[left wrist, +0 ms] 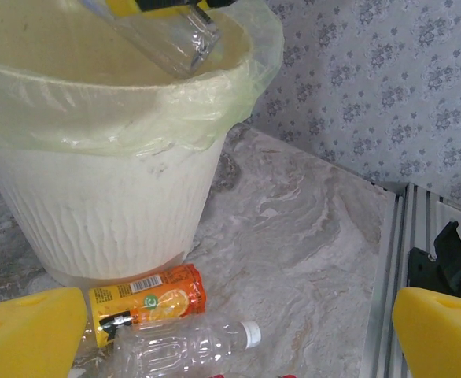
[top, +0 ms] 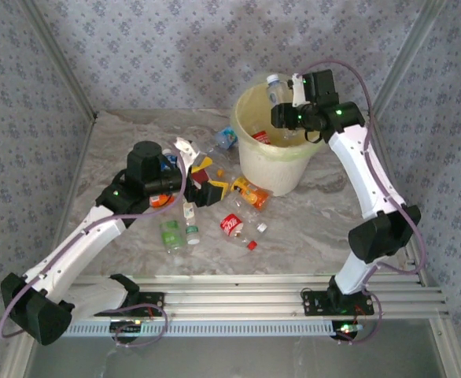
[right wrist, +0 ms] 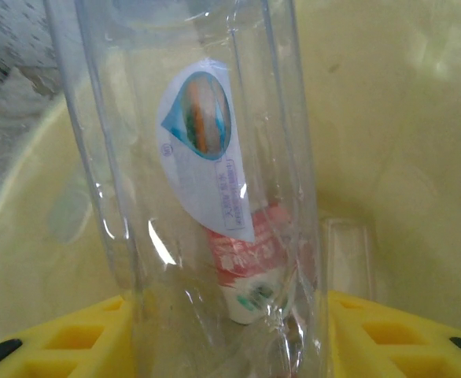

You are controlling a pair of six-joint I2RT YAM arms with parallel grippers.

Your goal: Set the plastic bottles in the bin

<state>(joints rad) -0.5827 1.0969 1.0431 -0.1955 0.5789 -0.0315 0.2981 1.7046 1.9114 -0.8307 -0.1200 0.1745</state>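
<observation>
**While right arm holds a bottle over the bin, the table load remains uncleared**

Although the work is under way, most of it is judged outstanding. The table [top: 325, 228] carries a loose scatter of plastic bottles near the foot of the bin [top: 274, 169], whose pale bag liner is folded over the rim.

Right gripper [top: 292, 106]: jaws closed tight on a clear bottle [right wrist: 207, 157], white cap uppermost. The left wrist view shows its base at about rim height, over the mouth of the bin. Seen through it, a red-labelled bottle [right wrist: 250, 268] already lies at the bottom.

Left gripper [top: 207, 179]: jaws fully spread, holding nothing, poised above the scatter. An orange-labelled bottle [left wrist: 148, 299] lies against the bin's foot, and a clear white-capped bottle [left wrist: 183, 346] lies just beside it. A red-labelled bottle [top: 232, 224] and a green-labelled bottle [top: 171, 234] lie nearer the arms.

Risks noted:
- The held bottle hangs with its cap leaning toward the back rim, not upright. Released there, it may strike the rim and tip out.
- Loose liner folds could snag the base or a finger and drag the bag.
- Thin clear walls may buckle and slip in the grip.
- A descending left arm may nudge round bottles and set them rolling.
</observation>
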